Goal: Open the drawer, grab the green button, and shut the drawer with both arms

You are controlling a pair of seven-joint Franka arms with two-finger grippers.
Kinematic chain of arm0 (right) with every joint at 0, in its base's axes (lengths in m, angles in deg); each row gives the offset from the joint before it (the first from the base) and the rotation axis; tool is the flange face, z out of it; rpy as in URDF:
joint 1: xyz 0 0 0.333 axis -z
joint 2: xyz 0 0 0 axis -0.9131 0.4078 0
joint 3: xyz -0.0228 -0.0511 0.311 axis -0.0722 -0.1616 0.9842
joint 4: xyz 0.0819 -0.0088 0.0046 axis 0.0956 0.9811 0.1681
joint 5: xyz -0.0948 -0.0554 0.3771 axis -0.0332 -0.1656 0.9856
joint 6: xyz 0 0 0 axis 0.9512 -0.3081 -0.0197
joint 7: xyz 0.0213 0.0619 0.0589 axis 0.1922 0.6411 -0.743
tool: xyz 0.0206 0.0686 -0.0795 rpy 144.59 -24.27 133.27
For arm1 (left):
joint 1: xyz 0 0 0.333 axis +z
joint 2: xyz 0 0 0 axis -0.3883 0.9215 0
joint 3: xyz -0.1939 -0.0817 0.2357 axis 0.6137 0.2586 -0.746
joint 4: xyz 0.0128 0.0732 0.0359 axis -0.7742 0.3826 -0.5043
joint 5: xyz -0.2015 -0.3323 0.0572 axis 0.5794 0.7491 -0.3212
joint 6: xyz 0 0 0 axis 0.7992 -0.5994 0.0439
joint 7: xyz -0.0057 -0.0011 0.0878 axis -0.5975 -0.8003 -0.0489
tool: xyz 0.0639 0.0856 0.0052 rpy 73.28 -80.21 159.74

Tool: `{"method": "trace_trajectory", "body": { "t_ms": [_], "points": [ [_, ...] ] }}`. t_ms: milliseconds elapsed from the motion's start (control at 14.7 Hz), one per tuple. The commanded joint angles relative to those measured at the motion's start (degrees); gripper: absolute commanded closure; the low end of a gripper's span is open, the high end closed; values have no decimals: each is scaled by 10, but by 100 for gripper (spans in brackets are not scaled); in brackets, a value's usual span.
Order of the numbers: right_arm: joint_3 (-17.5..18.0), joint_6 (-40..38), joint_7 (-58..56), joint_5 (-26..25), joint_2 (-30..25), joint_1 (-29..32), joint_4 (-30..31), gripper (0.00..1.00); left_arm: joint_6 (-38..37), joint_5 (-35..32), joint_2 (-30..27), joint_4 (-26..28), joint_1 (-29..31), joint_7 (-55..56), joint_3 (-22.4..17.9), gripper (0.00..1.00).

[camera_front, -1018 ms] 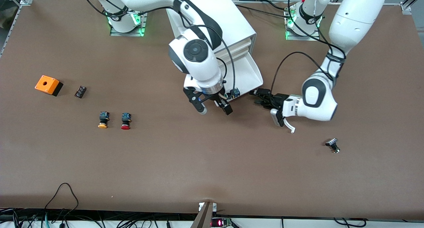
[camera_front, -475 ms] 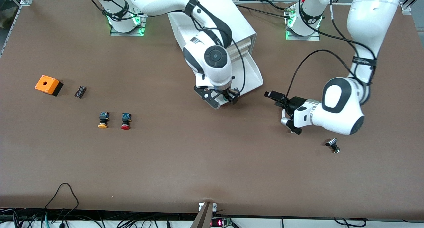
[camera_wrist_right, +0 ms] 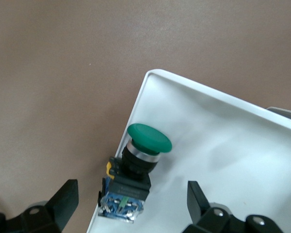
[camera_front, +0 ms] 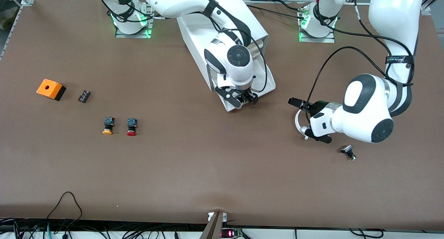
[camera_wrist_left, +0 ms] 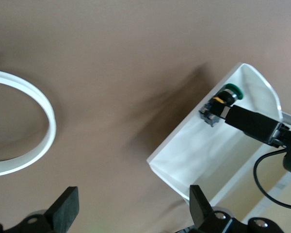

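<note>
The white cabinet stands at the table's robot side with its lowest drawer pulled out. The green-capped button lies on its side in the drawer's front corner; it also shows in the left wrist view. My right gripper is open over that corner, and its fingers stand on either side of the button's black and blue body without touching it. My left gripper is open and empty over bare table beside the drawer, toward the left arm's end.
A yellow-capped button and a red-capped button lie toward the right arm's end, with a small black block and an orange box nearby. A small black and silver part lies near the left arm.
My right gripper has moved from over the table in front of the drawer back over its front corner, above the button. My left gripper has drawn away from the drawer front toward its own end.
</note>
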Motion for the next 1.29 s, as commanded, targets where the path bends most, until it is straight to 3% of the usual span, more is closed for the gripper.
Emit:
{"method": "trace_trajectory", "body": {
  "t_ms": [0,68,204,407,475,543,679,882,1086,1222],
  "points": [
    [0,-1,17,-5,15,-3,-26,2,-11,-71,-12,-37,-8,29,2,0],
    [0,1,22,-5,15,-4,-26,4,-11,-98,-12,-52,-9,40,2,0],
    [0,6,25,-5,16,-4,-26,19,-12,-149,-12,-71,-15,66,2,0],
    [-1,6,24,-8,15,-6,-25,81,-6,-170,-2,-131,-28,74,-2,0],
    [-1,6,24,-8,15,-6,-25,94,-8,-170,13,-157,-28,75,-3,0],
    [-1,6,23,-9,15,-7,-26,100,-15,-171,17,-168,-29,75,-3,0],
    [-3,4,20,-9,14,-9,-26,100,-26,-168,16,-163,-28,87,-2,0],
    [-6,-19,40,-4,-2,-9,-27,100,-18,-157,21,-148,-35,206,-1,0],
    [-11,-22,57,-4,-35,0,-27,100,45,-128,7,-86,-36,251,-1,0],
    [-8,-25,29,-6,-51,30,-27,100,56,-124,7,-78,-36,272,-2,0]
  ]
}}
